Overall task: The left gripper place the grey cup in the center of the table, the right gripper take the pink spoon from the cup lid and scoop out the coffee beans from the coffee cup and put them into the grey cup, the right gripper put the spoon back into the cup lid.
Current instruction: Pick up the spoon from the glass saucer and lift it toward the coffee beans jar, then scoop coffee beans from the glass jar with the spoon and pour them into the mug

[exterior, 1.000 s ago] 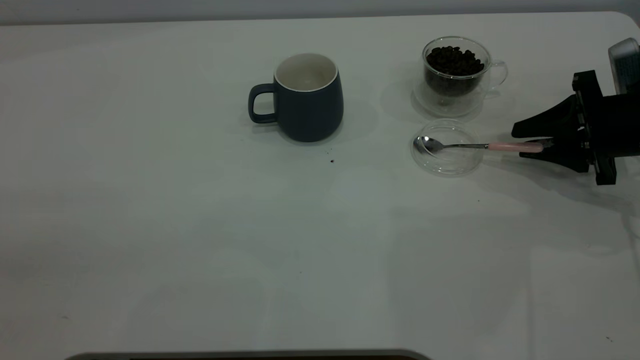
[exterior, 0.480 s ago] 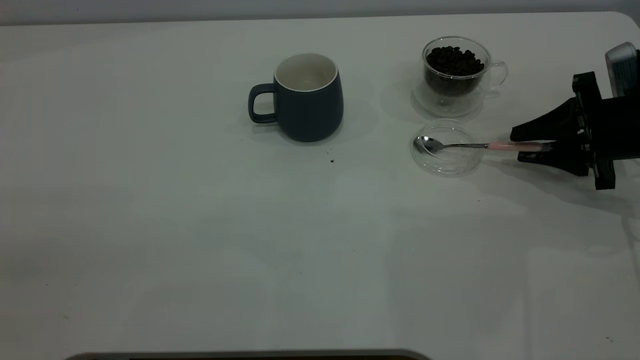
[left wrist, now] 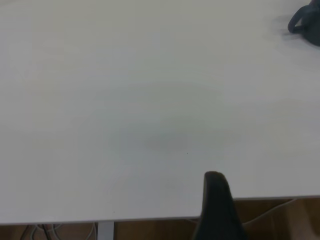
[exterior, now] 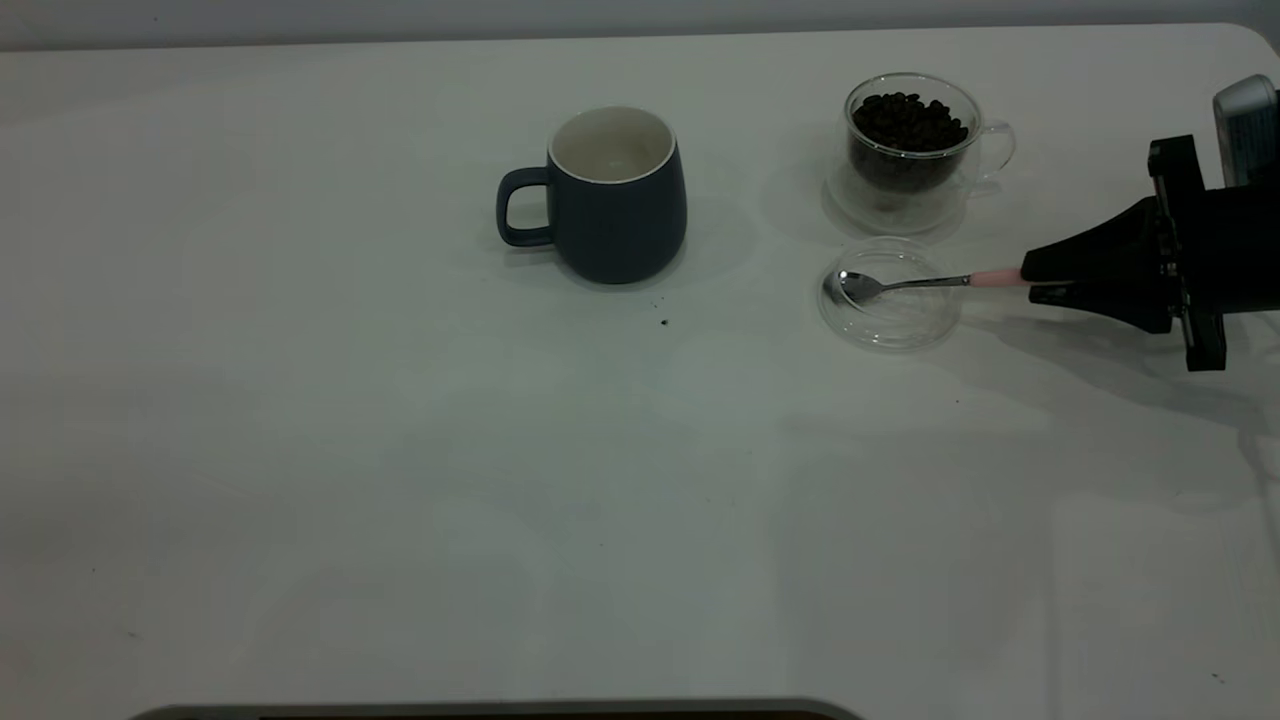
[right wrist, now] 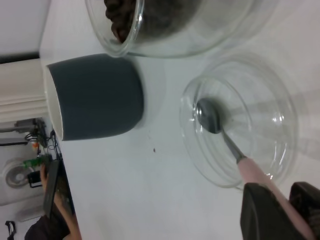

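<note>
White desk (exterior: 400, 450): two cups, one lid, one pink spoon (exterior: 905, 284); my right gripper (exterior: 1030, 281) fingers pinch its handle.

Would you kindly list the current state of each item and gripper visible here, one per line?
grey cup: upright, empty, mid-table.
coffee cup: upright, holding coffee beans.
cup lid: flat on the table, spoon bowl inside.
pink spoon: bowl in the lid, handle gripped.
right gripper: shut on the spoon handle.
left gripper: at the table edge, away from everything.

The right gripper (exterior: 1030, 280) is matte black with long tapered fingers (exterior: 1075, 255) and a silver-grey housing behind.
</note>
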You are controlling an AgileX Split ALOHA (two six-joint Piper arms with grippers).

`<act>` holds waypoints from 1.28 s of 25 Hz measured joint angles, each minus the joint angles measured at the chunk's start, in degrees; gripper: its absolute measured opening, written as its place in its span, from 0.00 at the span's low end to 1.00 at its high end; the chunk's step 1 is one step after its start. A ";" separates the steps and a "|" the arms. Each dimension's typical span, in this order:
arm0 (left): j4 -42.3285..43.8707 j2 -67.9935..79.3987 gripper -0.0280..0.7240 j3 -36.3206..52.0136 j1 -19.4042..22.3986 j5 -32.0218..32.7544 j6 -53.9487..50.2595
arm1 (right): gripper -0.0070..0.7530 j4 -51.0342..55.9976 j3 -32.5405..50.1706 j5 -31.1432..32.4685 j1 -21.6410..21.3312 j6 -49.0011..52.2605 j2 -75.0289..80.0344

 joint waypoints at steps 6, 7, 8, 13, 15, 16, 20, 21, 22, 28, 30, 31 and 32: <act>0.00 0.00 0.79 0.00 0.00 0.00 0.00 | 0.16 -4.02 0.21 -0.22 0.00 1.11 -3.64; 0.00 0.00 0.79 0.00 0.00 0.00 0.00 | 0.16 -4.81 0.47 -0.27 0.00 1.77 -4.74; 0.00 0.00 0.79 0.00 0.00 0.00 0.00 | 0.16 -5.44 0.85 -0.21 0.00 2.36 -6.16; 0.00 0.00 0.79 0.00 0.00 0.00 0.00 | 0.16 -8.46 3.35 -0.09 0.00 5.26 -12.88; 0.00 0.00 0.79 0.00 0.00 0.00 0.00 | 0.16 -9.11 4.18 -0.55 0.00 5.39 -15.10; 0.00 0.00 0.79 0.00 0.00 0.00 0.00 | 0.16 -9.11 4.43 -0.97 0.00 5.19 -16.28; 0.00 0.00 0.79 0.00 0.00 0.00 0.00 | 0.16 -6.06 4.48 -4.18 0.00 0.92 -20.57; 0.00 0.00 0.79 0.00 0.00 0.00 0.00 | 0.16 -4.76 4.20 -5.52 0.13 -0.80 -21.12; 0.00 0.00 0.79 0.00 0.00 0.00 0.00 | 0.16 -3.56 3.66 -7.32 0.27 -2.04 -21.45; 0.00 0.00 0.79 0.00 0.00 0.00 0.00 | 0.16 -1.67 0.07 -16.87 2.98 -4.90 -21.57; 0.00 0.00 0.79 0.00 0.00 0.00 0.00 | 0.16 -1.63 -0.92 -18.32 3.77 -4.90 -21.57; 0.00 0.00 0.79 0.00 0.00 0.00 0.00 | 0.16 -1.63 -1.26 -18.58 3.90 -5.01 -21.57; 0.00 0.00 0.79 0.00 0.00 0.00 0.00 | 0.16 -1.63 -1.41 -18.80 3.90 -5.06 -21.57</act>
